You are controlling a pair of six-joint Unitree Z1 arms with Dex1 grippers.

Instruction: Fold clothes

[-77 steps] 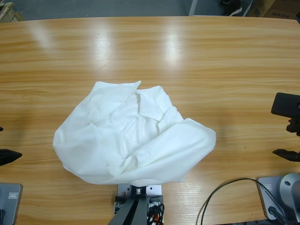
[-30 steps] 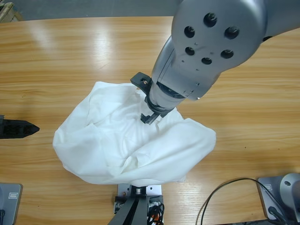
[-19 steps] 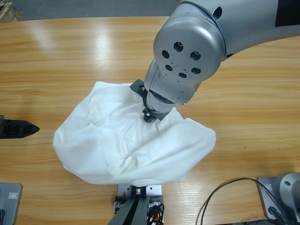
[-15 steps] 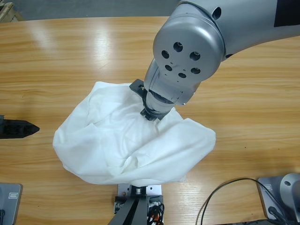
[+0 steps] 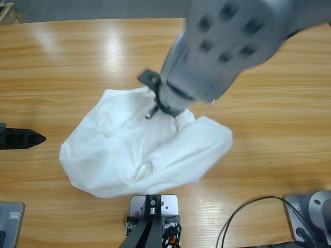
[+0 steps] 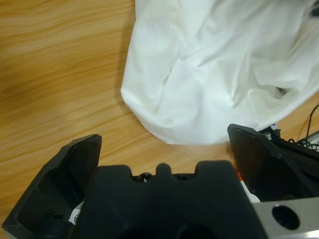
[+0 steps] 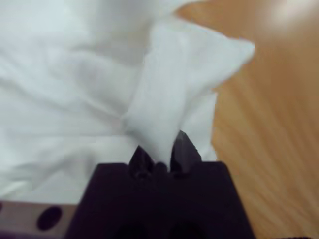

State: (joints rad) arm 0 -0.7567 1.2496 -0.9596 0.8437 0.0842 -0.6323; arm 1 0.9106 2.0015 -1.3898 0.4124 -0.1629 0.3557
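One of the clothes, a crumpled white shirt, lies in a heap at the middle of the wooden table. My right arm reaches in from the upper right. Its gripper is shut on a pinch of fabric near the heap's far side. In the right wrist view the cloth rises in a peak from between the closed jaws of that gripper. My left gripper hovers at the table's left edge, well apart from the shirt. The left gripper is open, with nothing in it.
A black cable loops over the table's near right corner. The far table edge runs along the top of the high view. Bare wood surrounds the shirt on the left, right and far sides.
The right arm swung in over the shirt, closed on the fabric and now pulls it up and to the left. The heap's right lobe has drawn inward. The left gripper edged inward.
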